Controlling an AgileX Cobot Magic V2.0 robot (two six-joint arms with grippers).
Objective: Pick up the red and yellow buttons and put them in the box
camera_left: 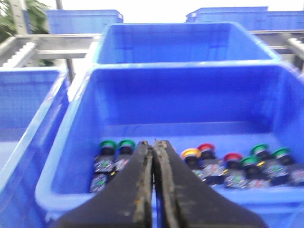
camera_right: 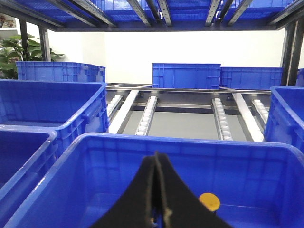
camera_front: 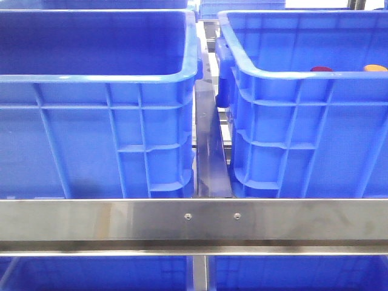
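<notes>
Both arms poised above blue crates
Left gripper [camera_left: 153, 190] clenched, empty, over a crate [camera_left: 71, 190] of buttons — right gripper [camera_right: 154, 199] likewise, near a yellow button [camera_right: 209, 201].

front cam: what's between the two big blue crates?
Front view: between left crate and right crate there's a narrow gap with a dark upright metal divider; rack bars show behind it. No buttons there.

Green-capped buttons [camera_left: 108, 145], a steel rail [camera_front: 194, 219], a potted plant [camera_right: 14, 53].

Steel rack [camera_front: 121, 221] (two blue crates [camera_front: 97, 121])
</notes>
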